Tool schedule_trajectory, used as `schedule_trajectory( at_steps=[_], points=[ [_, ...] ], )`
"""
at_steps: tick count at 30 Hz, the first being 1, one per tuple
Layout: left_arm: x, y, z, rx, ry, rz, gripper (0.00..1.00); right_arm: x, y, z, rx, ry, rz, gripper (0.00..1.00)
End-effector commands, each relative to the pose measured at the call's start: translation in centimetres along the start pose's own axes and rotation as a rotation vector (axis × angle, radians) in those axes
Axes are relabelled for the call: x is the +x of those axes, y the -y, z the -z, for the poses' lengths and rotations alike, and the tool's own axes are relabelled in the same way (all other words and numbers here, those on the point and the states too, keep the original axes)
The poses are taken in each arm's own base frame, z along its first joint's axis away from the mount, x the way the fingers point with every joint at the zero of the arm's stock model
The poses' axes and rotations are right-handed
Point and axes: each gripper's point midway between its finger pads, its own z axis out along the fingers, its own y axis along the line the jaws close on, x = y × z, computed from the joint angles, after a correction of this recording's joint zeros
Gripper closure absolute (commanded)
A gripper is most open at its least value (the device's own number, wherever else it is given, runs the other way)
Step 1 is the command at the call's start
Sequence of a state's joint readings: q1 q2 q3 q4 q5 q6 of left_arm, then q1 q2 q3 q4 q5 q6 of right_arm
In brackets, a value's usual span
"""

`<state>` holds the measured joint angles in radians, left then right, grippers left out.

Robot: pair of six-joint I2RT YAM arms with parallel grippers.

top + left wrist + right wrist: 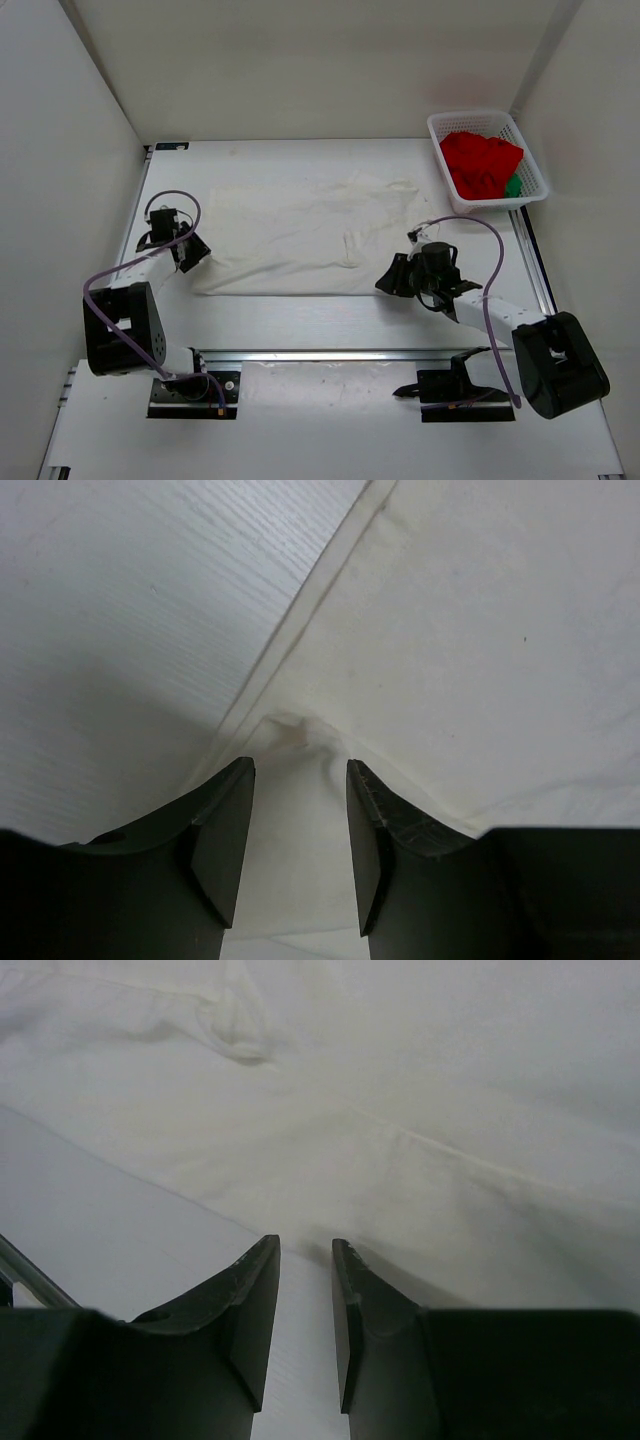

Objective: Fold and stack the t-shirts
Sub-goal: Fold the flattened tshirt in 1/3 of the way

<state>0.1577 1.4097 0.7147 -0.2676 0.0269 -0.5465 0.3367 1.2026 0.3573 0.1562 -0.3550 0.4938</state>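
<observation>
Cream shirt lies spread at the centre of the table; red shirt in the basket at 2 o'clock. Left claw straddles the puckered 8 o'clock hem and right claw sits just short of the 4 o'clock hem, both released. We seat cloth deep in both before lifting.

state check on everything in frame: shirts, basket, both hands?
White plastic mesh basket: upright, far right, holding two shirts.
Bright red cloth t-shirt: crumpled in the basket.
Green cloth t-shirt: in the basket, mostly hidden by the red one.
Cream-white cloth t-shirt: spread flat, unfolded, lightly wrinkled.
Left hand: open, astride the cream shirt's puckered edge.
Right hand: open, at the cream shirt's near edge, holding nothing.
</observation>
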Motion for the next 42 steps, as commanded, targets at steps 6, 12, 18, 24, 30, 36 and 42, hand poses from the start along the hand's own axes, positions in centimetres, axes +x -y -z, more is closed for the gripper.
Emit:
schedule_trajectory(
  at_steps=[6, 12, 18, 24, 30, 36, 42],
  points=[
    [-2.8, 1.4, -1.4, -0.023, 0.055, -0.034, 0.5, -1.0, -0.4, 0.3, -0.039, 0.061, 0.021, 0.74],
    [-2.8, 2.4, -2.1, -0.016, 0.053, -0.05, 0.65, -2.3, 0.2, 0.5, -0.026, 0.094, 0.007, 0.74],
    [-2.9, 2.7, -1.7, -0.012, 0.063, -0.056, 0.87, -4.0, 1.2, 0.5, 0.022, 0.13, -0.015, 0.71],
    [-4.3, 3.5, -0.2, 0.012, 0.098, -0.047, 1.0, -3.6, 3.7, -0.4, 0.097, 0.103, -0.088, 0.7],
    [-6.8, 3.6, 1.8, 0.04, 0.154, -0.02, 1.0, -2.2, 4.8, -1.0, 0.127, 0.063, -0.121, 0.7],
    [-6.3, 2.2, -0.2, -0.015, 0.115, -0.016, 0.96, -1.8, 5.2, -0.9, 0.141, 0.057, -0.115, 0.7],
    [-6.0, 0.9, -2.3, -0.051, 0.061, 0.023, 0.7, -2.3, 5.2, -0.4, 0.146, 0.075, -0.111, 0.7]
  ],
)
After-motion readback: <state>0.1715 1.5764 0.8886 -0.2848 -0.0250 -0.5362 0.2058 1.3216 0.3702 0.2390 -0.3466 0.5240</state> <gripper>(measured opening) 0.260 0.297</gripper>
